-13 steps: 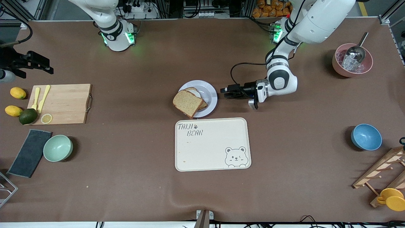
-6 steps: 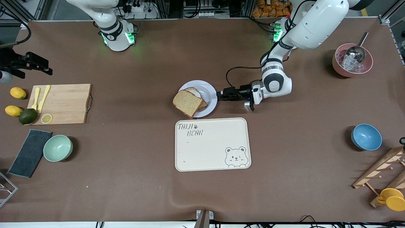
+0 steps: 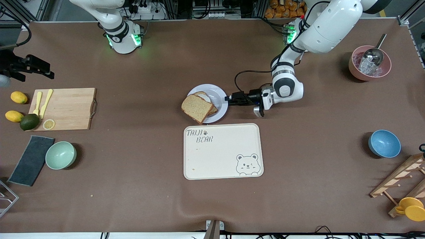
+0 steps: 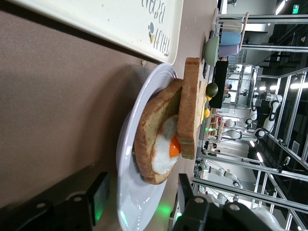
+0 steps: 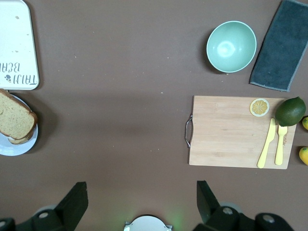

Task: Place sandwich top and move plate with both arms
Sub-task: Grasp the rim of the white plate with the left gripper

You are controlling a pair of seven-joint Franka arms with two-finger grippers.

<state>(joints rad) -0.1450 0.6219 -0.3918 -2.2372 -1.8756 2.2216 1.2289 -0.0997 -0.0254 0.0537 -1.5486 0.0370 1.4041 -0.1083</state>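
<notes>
The plate (image 3: 220,96) lies mid-table, just farther from the front camera than the cream tray. On it lies a bread slice with a fried egg (image 4: 166,149), and the sandwich top (image 3: 197,108) rests on that, skewed and overhanging the rim. From the left arm's end, my left gripper (image 3: 228,99) lies low and sideways at the plate's rim. In the left wrist view this gripper (image 4: 142,190) is open, one finger on each side of the plate (image 4: 126,159), not touching it. The sandwich top (image 4: 189,110) shows edge-on. My right gripper (image 5: 140,190) waits open, high over the cutting board's end of the table.
The cream bear tray (image 3: 223,151) lies just nearer the front camera than the plate. A cutting board (image 3: 63,109) with lemons, an avocado and yellow cutlery, a green bowl (image 3: 61,155) and a dark cloth are at the right arm's end. A blue bowl (image 3: 384,143) and pink ice bowl (image 3: 369,63) stand at the left arm's end.
My left gripper has slid toward the plate until its fingers straddle the rim, and its jaws have narrowed a little. The sandwich, the plate and the right arm have stayed put.
</notes>
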